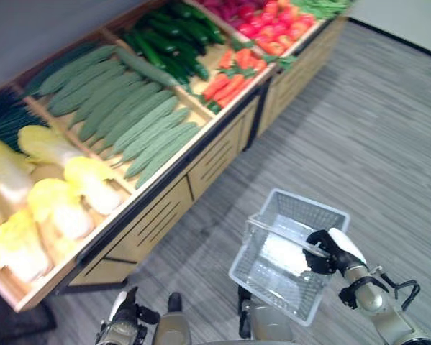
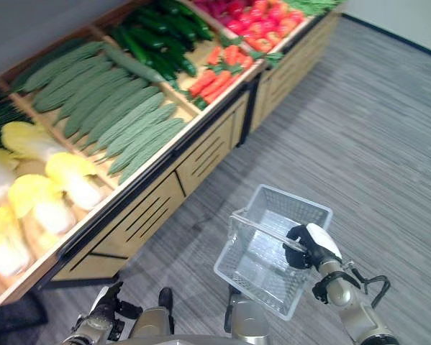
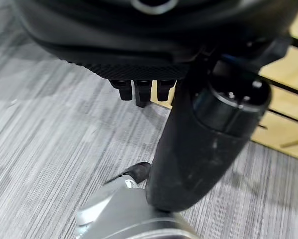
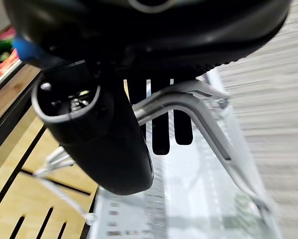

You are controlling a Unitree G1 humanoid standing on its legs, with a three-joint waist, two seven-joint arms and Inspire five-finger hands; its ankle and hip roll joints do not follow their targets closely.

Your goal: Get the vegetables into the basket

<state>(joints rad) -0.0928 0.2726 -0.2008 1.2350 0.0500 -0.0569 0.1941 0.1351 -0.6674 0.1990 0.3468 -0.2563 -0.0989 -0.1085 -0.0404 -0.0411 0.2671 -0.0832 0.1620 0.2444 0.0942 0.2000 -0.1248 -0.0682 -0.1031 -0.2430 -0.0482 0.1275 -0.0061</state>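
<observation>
A pale grey plastic basket point(image 1: 312, 203) hangs above the floor at the lower right, tilted. My right hand point(image 1: 323, 255) is shut on its metal handle point(image 1: 278, 231). In the right wrist view the fingers point(image 4: 158, 129) curl over the handle point(image 4: 188, 107), with the basket point(image 4: 198, 194) below holding nothing that I can see. The vegetables lie on a sloping wooden stand point(image 1: 165, 194) to the left: pale yellow cabbages point(image 1: 57, 198), long green gourds point(image 1: 129, 115), dark cucumbers point(image 1: 172, 36), carrots point(image 1: 233, 79) and red tomatoes point(image 1: 273, 21). My left hand point(image 1: 125, 314) hangs low at the bottom left, open, holding nothing point(image 3: 203, 144).
The stand runs from the lower left to the top right, with slatted panels along its front. Dark green stalks point(image 1: 6, 118) fill a compartment at its far left. Grey striped carpet point(image 1: 373, 115) stretches to the right of the stand.
</observation>
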